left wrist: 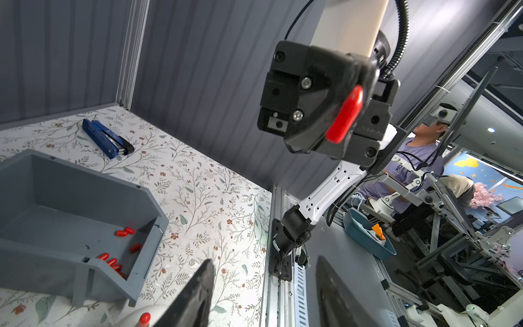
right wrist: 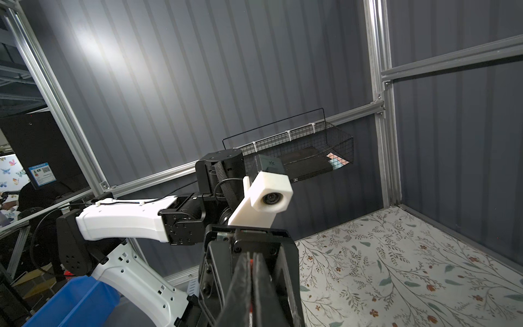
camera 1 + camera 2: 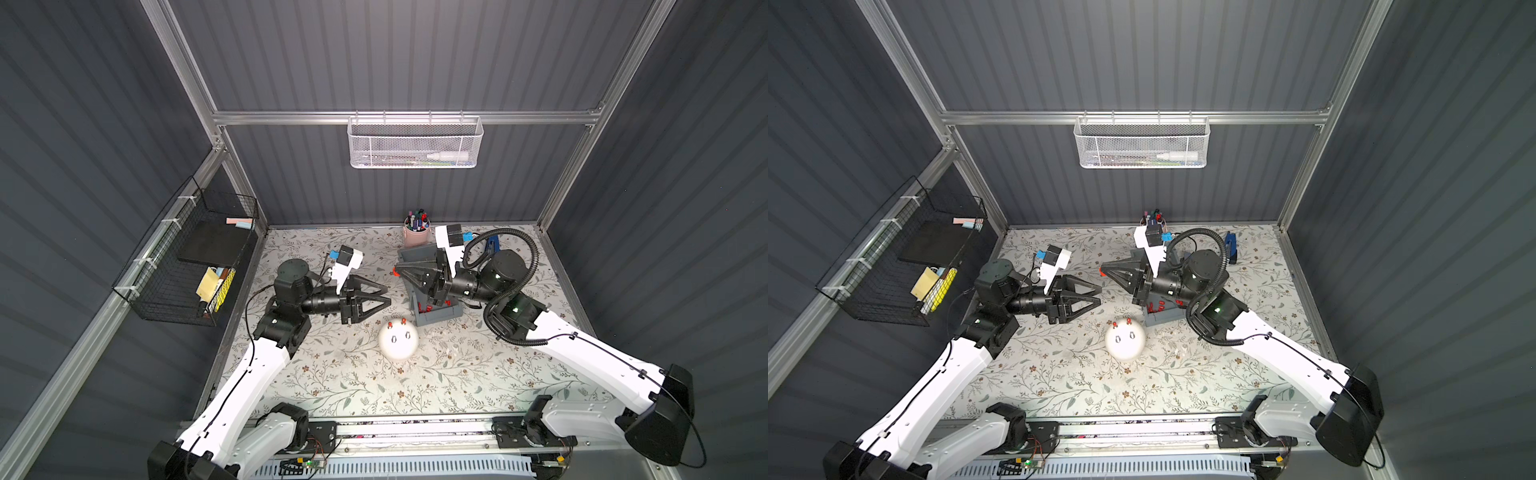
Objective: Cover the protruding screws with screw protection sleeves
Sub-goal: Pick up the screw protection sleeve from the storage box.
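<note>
floral tabletop [image 3: 353, 382], left pincer [image 3: 388, 294] spread, right pincer [image 3: 398, 270] tight on a red sleeve [image 1: 344, 114]

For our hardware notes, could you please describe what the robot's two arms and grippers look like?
The left arm and right arm have white shells with black joints. The left gripper and right gripper are black with triangular open-framed fingers, each carrying a white camera. A ribbed black hose loops around the right arm.

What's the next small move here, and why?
Probably carry the right gripper to the left one, for a handover. Its jaws are shut on a sleeve, two of four screws stand uncapped, and the left gripper holds nothing.
</note>
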